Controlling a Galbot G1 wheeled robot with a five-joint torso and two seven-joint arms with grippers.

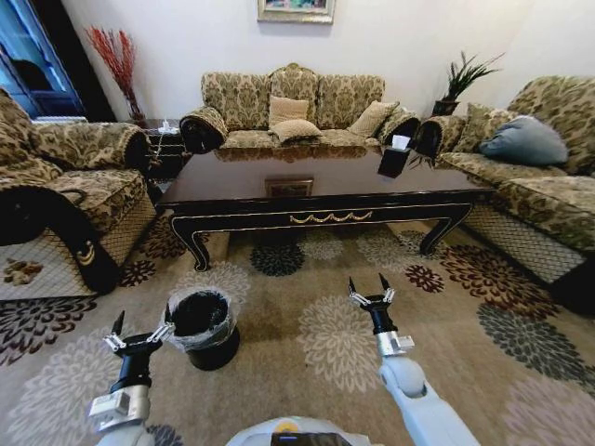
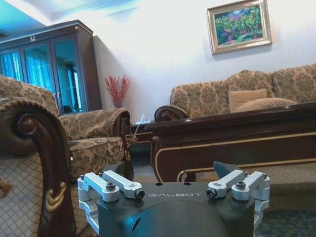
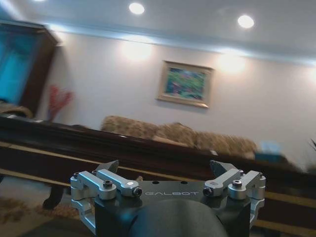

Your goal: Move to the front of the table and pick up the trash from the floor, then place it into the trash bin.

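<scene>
The long dark-brown table (image 1: 325,181) with a gold ornament on its front rail stands straight ahead on the flower-patterned floor (image 1: 446,372). The black trash bin (image 1: 201,327), lined with a whitish bag, stands on the carpet at the near left. My left gripper (image 1: 142,327) hangs open just left of the bin's rim, holding nothing. My right gripper (image 1: 368,284) is open and empty above the carpet in front of the table's middle. Both wrist views look level at the table's rail (image 2: 237,143) (image 3: 148,160). No loose trash is in view.
Patterned sofas flank the table: one on the left (image 1: 65,186), one behind it (image 1: 293,107), one on the right (image 1: 535,177). A black tissue box (image 1: 394,158) sits on the tabletop's right end. A small side table (image 1: 165,139) stands at the back left.
</scene>
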